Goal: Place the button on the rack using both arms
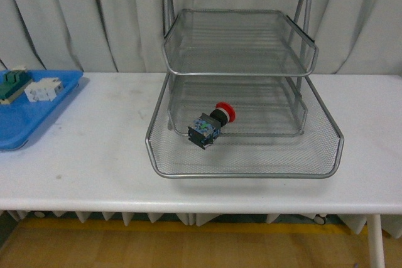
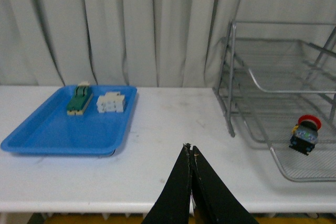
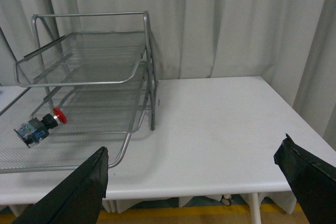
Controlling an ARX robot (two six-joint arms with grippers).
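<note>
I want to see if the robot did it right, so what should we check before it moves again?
1. Button in the bottom tray of the rack: ok.
2. Button lying on the mesh, off the rim: ok.
3. Left gripper jaws shut, holding nothing: ok.
4. Right gripper jaws wide open, empty: ok.
5. Both arms away from the rack, neither showing in the front view: ok.
6. Blue tray apart from the rack: ok.
</note>
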